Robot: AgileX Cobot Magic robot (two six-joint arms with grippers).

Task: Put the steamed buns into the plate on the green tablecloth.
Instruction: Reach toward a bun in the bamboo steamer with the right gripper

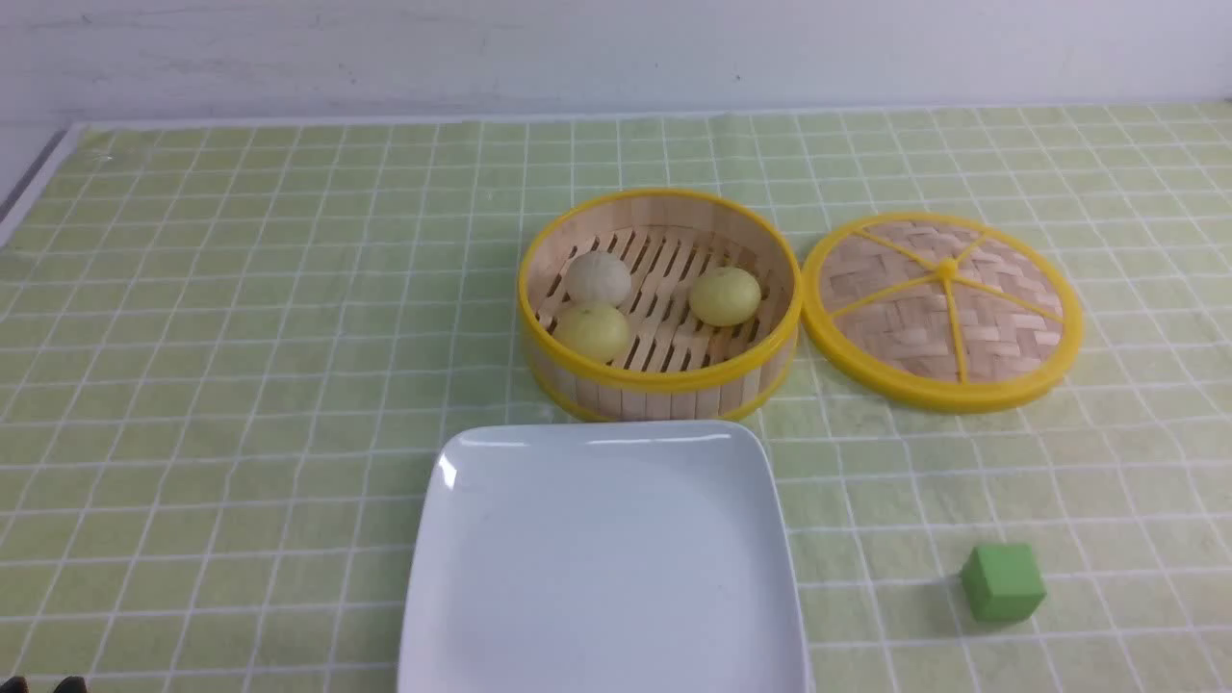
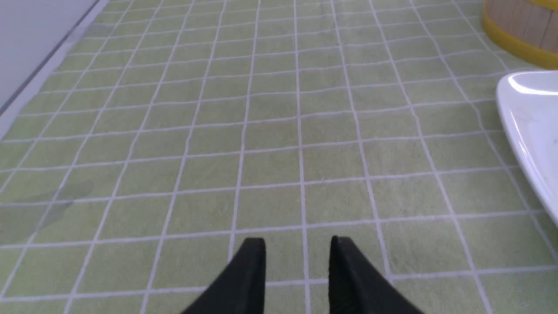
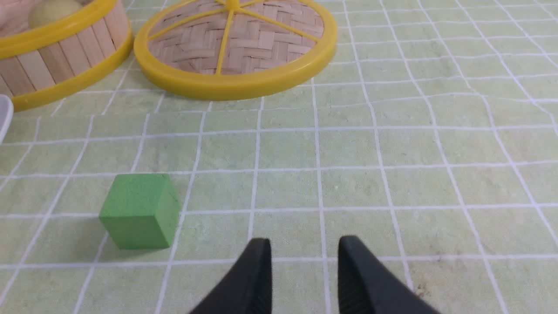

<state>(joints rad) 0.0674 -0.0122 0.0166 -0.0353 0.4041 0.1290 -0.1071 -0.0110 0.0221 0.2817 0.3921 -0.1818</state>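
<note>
Three steamed buns lie in a yellow-rimmed bamboo steamer basket point(image 1: 664, 380): an off-white one point(image 1: 597, 277), a pale yellow one point(image 1: 592, 330) in front of it, and a pale yellow one point(image 1: 724, 295) to the right. The white square plate point(image 1: 602, 577) sits empty on the green tablecloth point(image 1: 241, 337), just in front of the basket. My left gripper point(image 2: 297, 244) is open and empty above bare cloth, left of the plate's edge point(image 2: 529, 126). My right gripper point(image 3: 304, 245) is open and empty above cloth. Only a bit of my left arm shows in the front view.
A round woven bamboo lid point(image 1: 943, 308) lies right of the basket; it also shows in the right wrist view point(image 3: 237, 48). A green cube point(image 1: 1002, 581) sits right of the plate, near my right gripper point(image 3: 140, 210). The cloth's left edge meets a grey table border point(image 2: 26, 87).
</note>
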